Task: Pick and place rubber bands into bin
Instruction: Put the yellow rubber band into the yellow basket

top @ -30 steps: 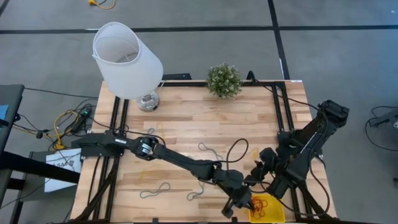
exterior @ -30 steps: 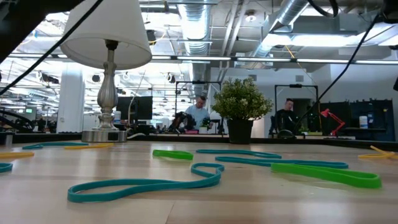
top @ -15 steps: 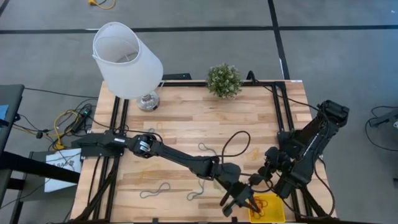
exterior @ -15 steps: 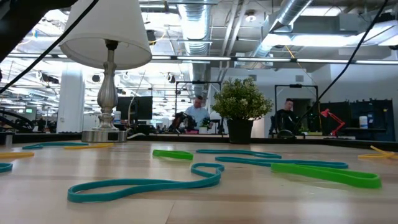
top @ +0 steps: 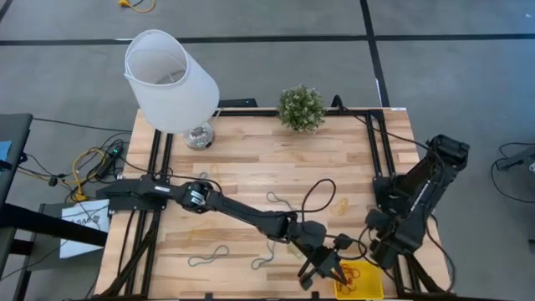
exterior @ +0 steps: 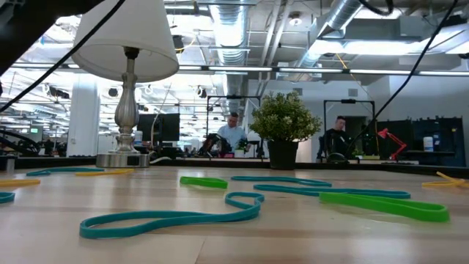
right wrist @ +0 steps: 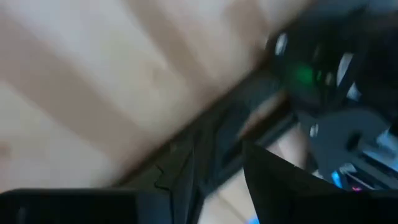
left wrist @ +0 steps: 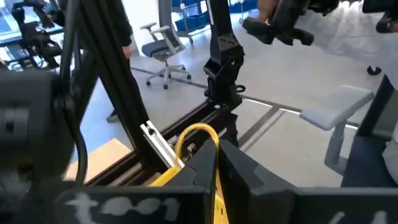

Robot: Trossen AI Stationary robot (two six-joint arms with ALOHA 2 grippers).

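The yellow bin [top: 368, 284] sits at the table's near right corner with several rubber bands [top: 354, 276] in it. My left gripper [top: 326, 272] is at the bin's left rim, shut on a yellow rubber band [left wrist: 198, 132]. More rubber bands lie flat on the wood: grey ones [top: 281, 202] [top: 209, 257] [top: 266, 260] and a yellow one [top: 340, 205]. In the low view they show as teal [exterior: 168, 218] and green [exterior: 381, 204] loops. My right gripper [top: 374, 227] is open and empty, to the right of the bin's far side. My left gripper pinches the yellow rubber band between its two fingers [left wrist: 249, 177]. A loop of the band [left wrist: 186, 138] stands out past the fingertips. Where the rest of the band runs is hidden by the fingers.
A white-shaded lamp [top: 171, 79] stands at the far left and a small potted plant [top: 301, 107] at the far middle. A black cable loop [top: 318, 196] lies over the table's middle. People sit in the room beyond the table's far edge.
My right gripper has drawn back from beside my left gripper toward the table's right edge. My left gripper stays at the bin's left rim with the yellow band.
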